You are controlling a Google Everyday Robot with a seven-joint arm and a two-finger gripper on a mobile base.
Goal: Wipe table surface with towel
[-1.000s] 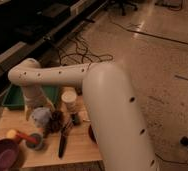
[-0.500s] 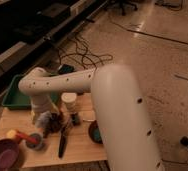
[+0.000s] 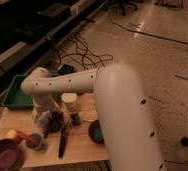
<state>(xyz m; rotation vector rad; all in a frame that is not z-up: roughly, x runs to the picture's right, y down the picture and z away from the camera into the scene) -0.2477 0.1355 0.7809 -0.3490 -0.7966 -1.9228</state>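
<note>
The pale crumpled towel (image 3: 42, 121) lies left of centre on the light wooden worktop (image 3: 82, 150), right under the wrist end of the white arm (image 3: 67, 85). The hand (image 3: 43, 114) hovers above the towel, mostly covered by that arm; whether it is open, closed or gripping the cloth cannot be told. Just right of the towel is a dark bristly clump (image 3: 56, 121), and behind that a white cylindrical container (image 3: 69, 101) stands upright. A black elongated tool (image 3: 62, 143) lies in front, pointing toward the near edge. To the left front are a small grey-blue cup (image 3: 35, 142), a yellow-and-orange object (image 3: 16, 135) and, at the near left corner, a round purple bowl (image 3: 4, 156). A dark bowl with a teal inside (image 3: 95, 132) is partly hidden by the arm's thick upper segment. A green rectangular tray (image 3: 12, 97) sits at the far left edge. Bare wood shows along the near edge and the left side. Beyond the worktop, black cables (image 3: 82, 52) trail over the pale speckled floor (image 3: 157, 60), which lies open to the right; dark shelving (image 3: 22, 30) runs along the left.
</note>
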